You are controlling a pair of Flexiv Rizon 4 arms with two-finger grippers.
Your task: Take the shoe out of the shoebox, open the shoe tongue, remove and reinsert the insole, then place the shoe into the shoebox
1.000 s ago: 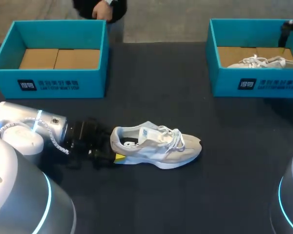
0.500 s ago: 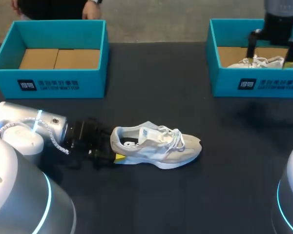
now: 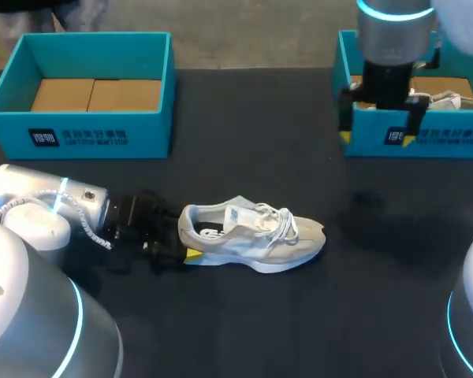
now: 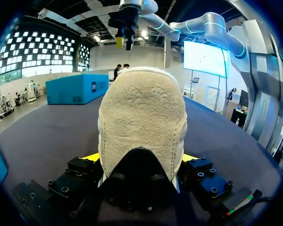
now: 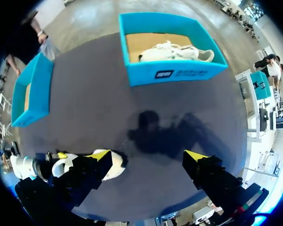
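Two tools: left tool (image 4: pixel 140 157) pinching the shoe (image 3: pixel 256 236) by its heel, right tool (image 5: pixel 147 155) spread, well away.

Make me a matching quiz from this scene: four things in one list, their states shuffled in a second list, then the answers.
Things:
1. table shoe
2. left shoebox
3. right shoebox
4. right arm's jaws

States:
A. open, above the table
B. holds another shoe
C. heel between the left arm's jaws
D. no shoe inside

Pairs: 1-C, 2-D, 3-B, 4-A
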